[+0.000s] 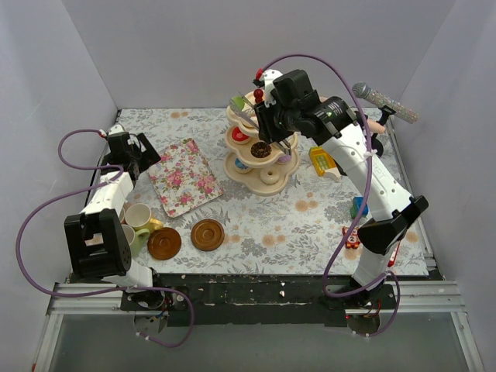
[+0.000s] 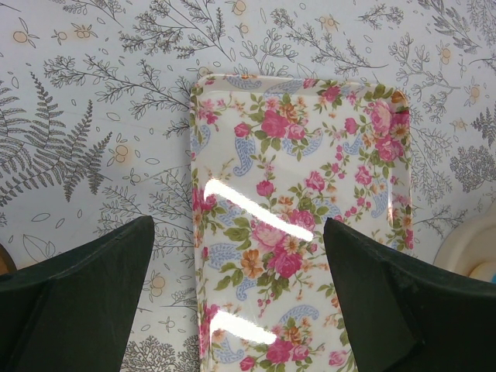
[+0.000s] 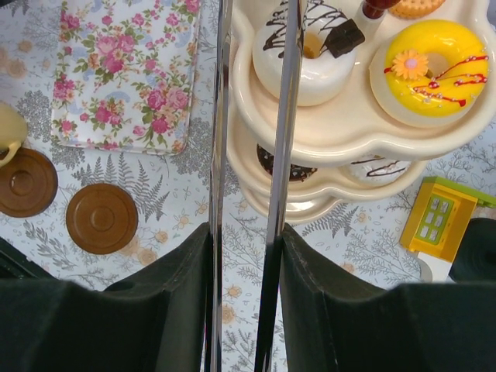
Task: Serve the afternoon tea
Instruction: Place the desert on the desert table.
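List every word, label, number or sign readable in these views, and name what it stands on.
No readable text in any view.
Rectangular rose-patterned tray: flowers only, no lettering.
Yellow toy block with green panel: window shapes, no words.
Small red toy at the top view's right: marks too small to read.
Shiny metal tongs: no stamp visible.

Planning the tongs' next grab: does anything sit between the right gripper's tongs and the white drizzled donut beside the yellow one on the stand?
Nothing visible does. The right gripper holds the tongs above the stand, one blade crossing over the white donut, the other along the tier's rim. Tips lie outside the wrist view.
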`<state>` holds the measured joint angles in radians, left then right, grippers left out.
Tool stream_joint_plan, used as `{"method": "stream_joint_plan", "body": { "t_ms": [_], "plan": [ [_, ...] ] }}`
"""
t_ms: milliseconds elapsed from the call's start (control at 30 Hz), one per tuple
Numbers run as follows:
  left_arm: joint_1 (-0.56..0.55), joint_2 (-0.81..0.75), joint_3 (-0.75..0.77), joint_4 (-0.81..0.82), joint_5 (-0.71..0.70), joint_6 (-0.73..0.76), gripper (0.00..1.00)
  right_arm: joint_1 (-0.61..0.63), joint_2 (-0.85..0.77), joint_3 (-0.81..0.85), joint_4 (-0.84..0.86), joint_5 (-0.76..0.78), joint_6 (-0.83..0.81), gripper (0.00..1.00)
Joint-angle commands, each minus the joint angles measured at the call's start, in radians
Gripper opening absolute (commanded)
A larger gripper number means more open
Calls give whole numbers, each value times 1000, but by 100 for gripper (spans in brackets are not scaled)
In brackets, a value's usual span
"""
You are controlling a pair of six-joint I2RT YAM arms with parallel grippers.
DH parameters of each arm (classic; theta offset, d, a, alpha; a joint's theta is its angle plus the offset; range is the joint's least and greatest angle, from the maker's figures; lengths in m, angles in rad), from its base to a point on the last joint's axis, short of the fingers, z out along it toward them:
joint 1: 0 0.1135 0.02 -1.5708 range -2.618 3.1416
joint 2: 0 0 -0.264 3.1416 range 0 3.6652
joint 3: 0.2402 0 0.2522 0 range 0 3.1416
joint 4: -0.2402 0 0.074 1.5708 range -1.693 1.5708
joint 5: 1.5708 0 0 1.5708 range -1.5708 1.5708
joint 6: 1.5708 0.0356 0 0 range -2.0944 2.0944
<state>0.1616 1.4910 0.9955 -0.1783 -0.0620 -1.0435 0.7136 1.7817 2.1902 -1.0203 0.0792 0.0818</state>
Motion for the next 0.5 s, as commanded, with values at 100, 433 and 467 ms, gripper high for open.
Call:
{"method": "stream_joint_plan", "body": {
  "t_ms": [100, 433, 467],
  "plan": [
    [1, -41, -9, 16, 11, 8, 91, -14, 31, 83, 55, -19, -19, 33],
    [1, -44, -8, 16, 14, 7, 91, -34, 73, 95, 58, -13, -25, 33],
    [0, -44, -8, 14, 13, 7, 91, -34, 76, 95, 60, -10, -25, 33]
  ]
}}
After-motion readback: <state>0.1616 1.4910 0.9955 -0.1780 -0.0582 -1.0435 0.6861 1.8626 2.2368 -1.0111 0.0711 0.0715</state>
